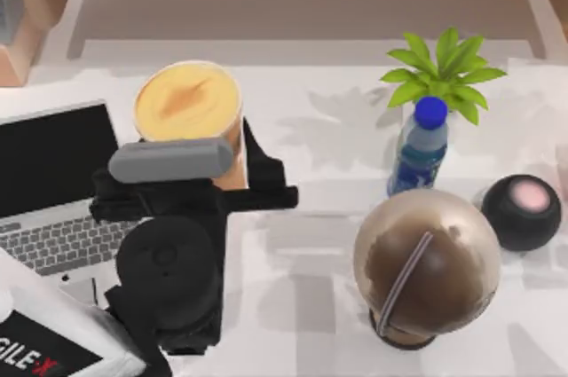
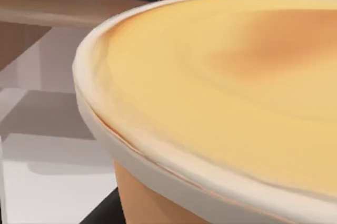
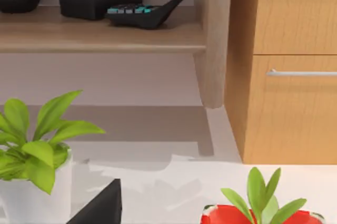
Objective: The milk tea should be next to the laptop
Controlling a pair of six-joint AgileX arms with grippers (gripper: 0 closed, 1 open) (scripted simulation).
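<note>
Left tool (image 1: 209, 157) beside the milk tea (image 1: 187, 100), grip state indiscernible, with the laptop (image 1: 53, 182) on the tabletop (image 1: 311, 306) just beside it.

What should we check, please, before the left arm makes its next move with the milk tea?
1. Left gripper at the milk tea: ok.
2. Firm hold on the cup: cannot tell; the fingers are hidden.
3. Cup upright: ok in the top view.
4. Milk tea close beside the laptop: ok, at its right edge.
5. Cup resting on the table: cannot tell.
6. Blue bottle and brown globe apart from the cup: ok.
</note>
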